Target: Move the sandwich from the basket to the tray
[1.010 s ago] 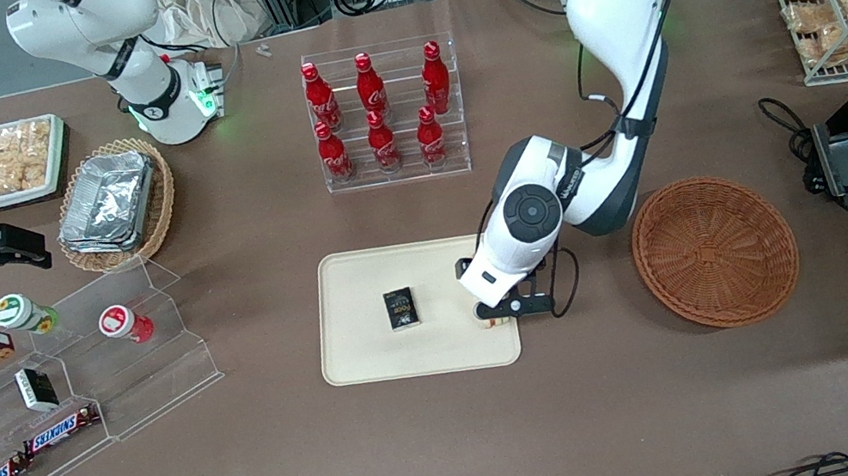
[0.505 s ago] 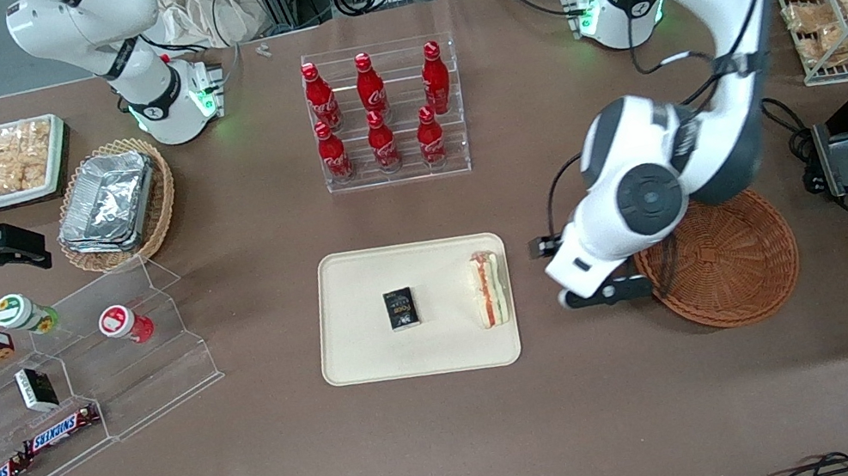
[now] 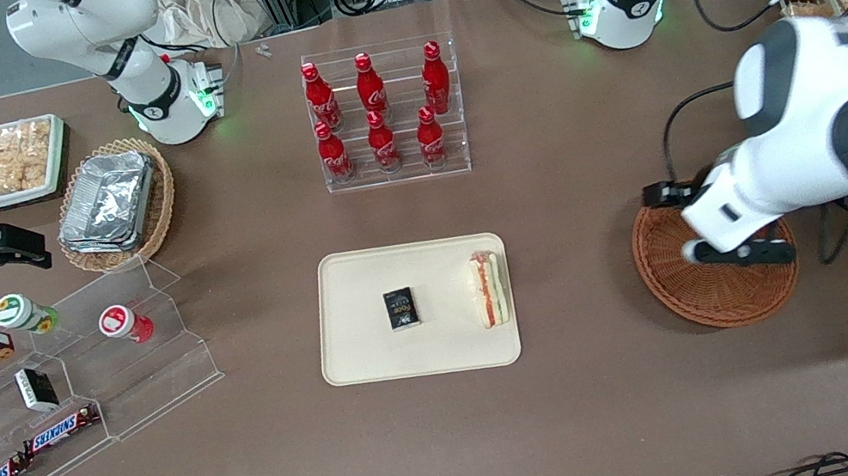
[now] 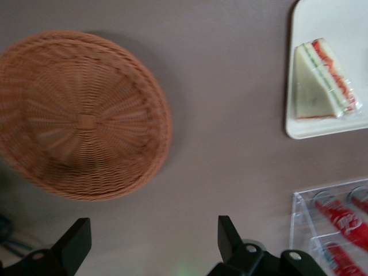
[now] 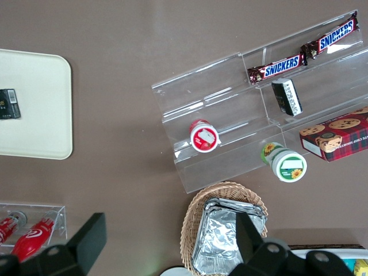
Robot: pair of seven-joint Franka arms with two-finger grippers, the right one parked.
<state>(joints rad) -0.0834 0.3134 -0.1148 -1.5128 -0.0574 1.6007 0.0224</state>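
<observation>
Now the layered triangular sandwich [image 3: 489, 289] rests on the smooth tray [image 3: 376, 360] (claw [image 3: 727, 252] spread above woven basket [image 3: 692, 297]).

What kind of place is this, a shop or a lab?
Likely a robotics lab staged as a snack shop: cola bottles in a clear rack, Snickers bars, and the gripper open above a basket.

A second ago the gripper [image 3: 727, 252] is above the tray [image 3: 374, 351], covering the sandwich [image 3: 489, 288] at the tray's edge toward the working arm's end of the bench. Half a second ago it hangs over bare bench between tray and basket [image 3: 683, 297], and the sandwich lies uncovered on the tray. Now the gripper is above the basket, well apart from the sandwich, jaws spread wide with nothing between them, and the arm is drawn back toward its own end.
</observation>
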